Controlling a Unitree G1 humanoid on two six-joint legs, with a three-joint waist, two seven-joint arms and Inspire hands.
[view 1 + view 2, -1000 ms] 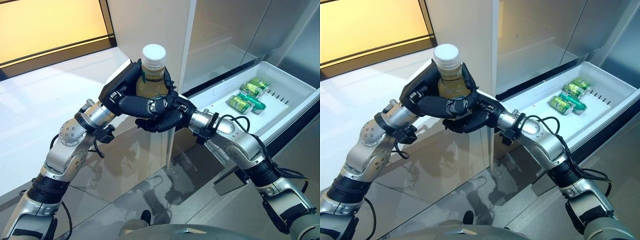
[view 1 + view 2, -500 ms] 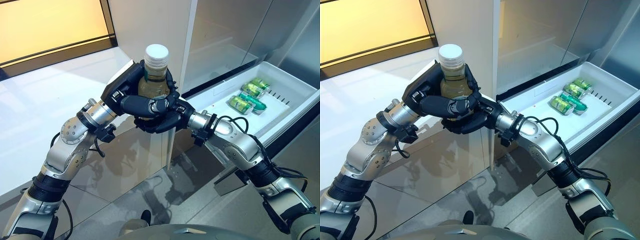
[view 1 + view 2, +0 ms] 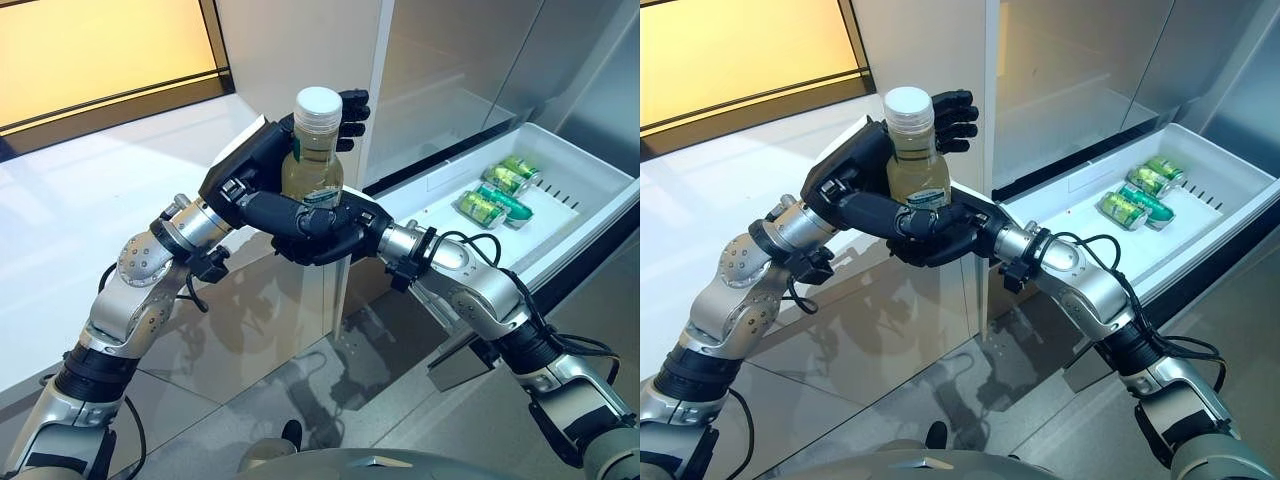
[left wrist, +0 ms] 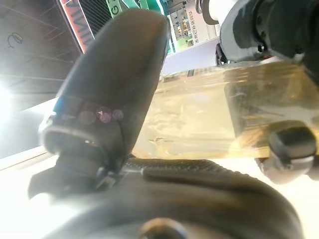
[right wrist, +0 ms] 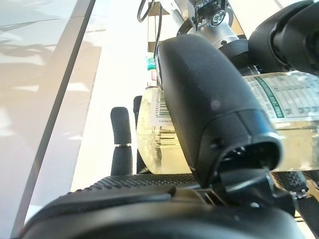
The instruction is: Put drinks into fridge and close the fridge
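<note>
A clear bottle (image 3: pixel 312 160) of pale yellow drink with a white cap stands upright in the air between my two hands, to the left of the open fridge drawer (image 3: pixel 590 165). My right hand (image 3: pixel 335 240) is curled round the bottle's lower part; its thumb lies across the bottle in the right wrist view (image 5: pixel 284 124). My left hand (image 3: pixel 252 165) has its palm against the bottle's left side. Its fingers (image 3: pixel 350 108) stick out straight behind the bottle's neck. The bottle also shows past the left thumb in the left wrist view (image 4: pixel 199 114).
Green cans (image 3: pixel 495 195) lie in the far part of the white drawer, with bare room in its near half. A white counter (image 3: pixel 90 200) runs on the left. A tall grey fridge panel (image 3: pixel 450 60) stands behind the drawer.
My left hand's fingers have opened from around the bottle and now stand straight behind it. The bottle has shifted slightly right, held in the right hand.
</note>
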